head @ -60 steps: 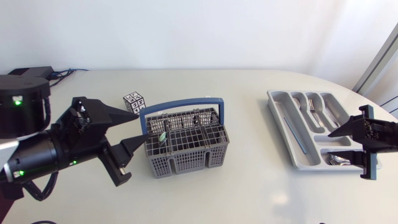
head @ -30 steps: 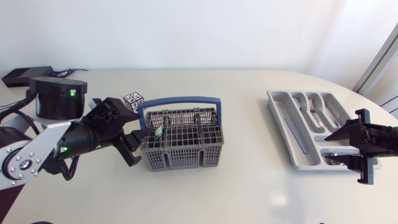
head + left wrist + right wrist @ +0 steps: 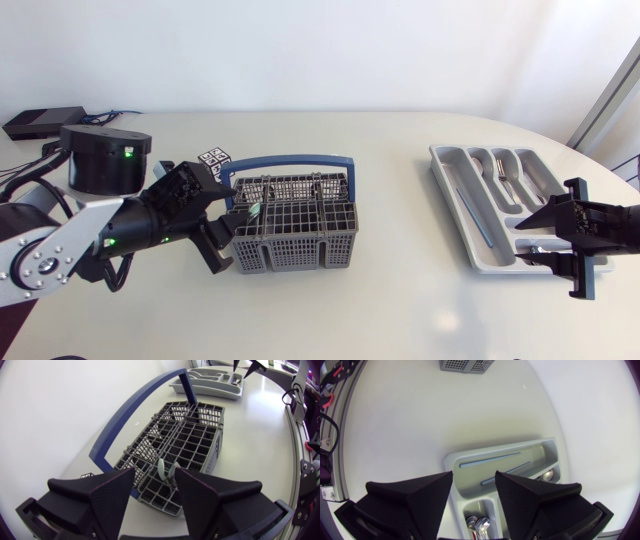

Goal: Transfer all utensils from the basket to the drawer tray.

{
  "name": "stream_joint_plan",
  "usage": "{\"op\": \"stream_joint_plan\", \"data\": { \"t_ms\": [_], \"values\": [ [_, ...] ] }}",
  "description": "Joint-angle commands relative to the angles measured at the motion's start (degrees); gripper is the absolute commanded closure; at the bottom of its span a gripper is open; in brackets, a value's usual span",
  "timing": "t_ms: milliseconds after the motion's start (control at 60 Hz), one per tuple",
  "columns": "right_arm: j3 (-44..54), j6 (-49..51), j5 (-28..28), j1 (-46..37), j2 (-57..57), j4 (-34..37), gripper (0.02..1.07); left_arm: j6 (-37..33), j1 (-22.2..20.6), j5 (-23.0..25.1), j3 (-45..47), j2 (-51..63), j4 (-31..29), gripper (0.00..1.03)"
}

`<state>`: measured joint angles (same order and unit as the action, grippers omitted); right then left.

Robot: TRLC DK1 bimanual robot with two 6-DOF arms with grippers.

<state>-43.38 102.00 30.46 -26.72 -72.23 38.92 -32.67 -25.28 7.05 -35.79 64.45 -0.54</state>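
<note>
Head view, basket: the grey wire-grid basket [image 3: 295, 240] sits on the white table [image 3: 390, 300], at about 9 o'clock from the table's middle. A blue hoop [image 3: 290, 160] arches over its far side.
Utensil in basket: a pale green utensil [image 3: 257, 212] stands up from a cell at the basket's 9 o'clock end. Only its handle shows, so I cannot tell what kind it is.
Left pincer: the left pincer [image 3: 236, 214] is released, with its wedges spread and its tips at the basket's 9 o'clock rim.
Left wrist view: the green utensil [image 3: 165, 471] pokes up just ahead of the left pincer [image 3: 155, 475], in line with the gap and touching neither wedge. The basket [image 3: 195, 450] stretches away beyond it.
Tray: the grey tray [image 3: 452, 200] lies at 3 o'clock from the basket, well apart from it and set at a slant.
Tray contents: metal cutlery [image 3: 505, 180] lies in the short far compartments, and two long blue pieces lie in the long compartment on the tray's 9 o'clock side.
Right pincer: the right pincer [image 3: 527, 240] is released and hangs over the tray's 5 o'clock end.
Right wrist view: spoons [image 3: 476, 524] lie in a compartment under the right pincer [image 3: 473, 476]. The two long blue pieces lie ahead of it.
Cube: a black-and-white patterned cube [image 3: 215, 161] stands at 11 o'clock from the basket, just beside the hoop.
</note>
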Motion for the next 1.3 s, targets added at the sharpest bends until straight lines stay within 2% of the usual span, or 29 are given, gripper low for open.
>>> {"op": "stream_joint_plan", "data": {
  "t_ms": [0,167,233,517,583,717,950,1283],
  "values": [
    [1.71,-0.75,0.57,0.79,0.24,0.11,0.44,-0.12,-0.91,0.16,-0.51,0.77,-0.43,0.46],
    [2.42,-1.27,0.57,1.41,0.60,0.11,0.44,0.23,-2.14,-0.63,-1.30,3.58,-0.26,0.46],
    [2.68,-1.45,0.57,1.67,1.03,0.02,0.44,0.23,-2.85,-1.16,-1.74,5.69,0.01,0.49],
    [2.95,-1.45,0.57,2.02,1.03,-0.24,0.44,0.67,-2.94,-1.86,-2.53,6.83,1.15,0.53],
    [2.95,-1.45,0.57,1.93,1.21,-0.24,0.44,0.94,-3.02,-2.21,-2.71,7.63,1.24,0.58],
    [3.03,-1.45,0.57,2.02,1.56,-0.24,0.44,1.46,-3.37,-2.48,-3.14,8.33,1.24,0.76],
    [3.03,-1.45,0.57,2.11,1.65,-0.24,0.44,1.73,-3.64,-3.01,-3.41,7.63,1.24,1.00],
    [3.03,-1.54,0.57,2.37,1.91,-0.16,0.44,2.87,-3.81,-3.01,-3.76,3.85,1.24,1.00]
  ]
}}
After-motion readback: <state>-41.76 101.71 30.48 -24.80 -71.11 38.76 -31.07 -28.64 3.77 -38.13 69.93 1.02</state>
